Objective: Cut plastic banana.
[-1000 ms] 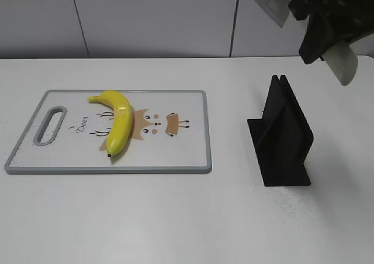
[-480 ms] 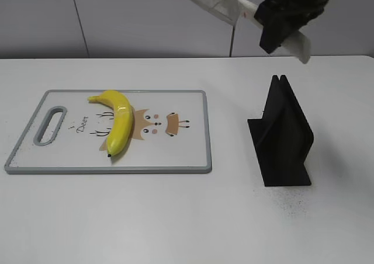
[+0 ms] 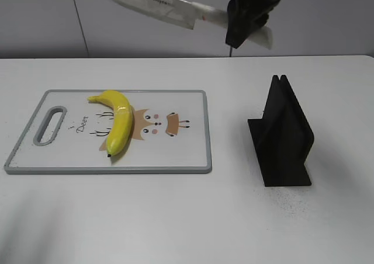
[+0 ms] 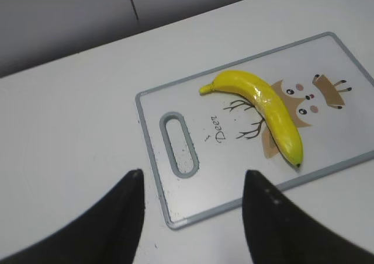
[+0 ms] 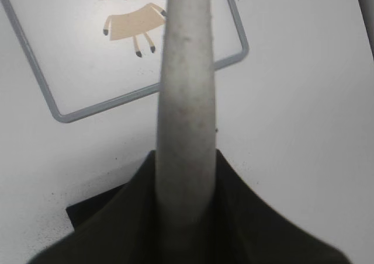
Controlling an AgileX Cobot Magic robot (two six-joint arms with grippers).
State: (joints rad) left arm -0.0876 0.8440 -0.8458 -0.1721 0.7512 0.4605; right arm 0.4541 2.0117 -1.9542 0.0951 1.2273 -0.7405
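The plastic banana [image 3: 118, 122] lies on the white cutting board [image 3: 181, 153] left of the deer print; the left wrist view shows it too [image 4: 266, 109]. My right gripper [image 3: 245, 20] is high above the table, shut on the white handle [image 5: 184, 118] of a knife whose blade [image 3: 155, 6] points left, well above the board's far right part. My left gripper [image 4: 193, 185] is open and empty above the board's handle-slot corner [image 4: 175, 144]; it is out of the exterior view.
A black knife stand [image 3: 283, 136] stands upright on the white table to the right of the board. A grey wall runs along the table's far edge.
My right gripper has carried the knife leftwards from above the stand toward the board's right side, with the blade now reaching out over the board.
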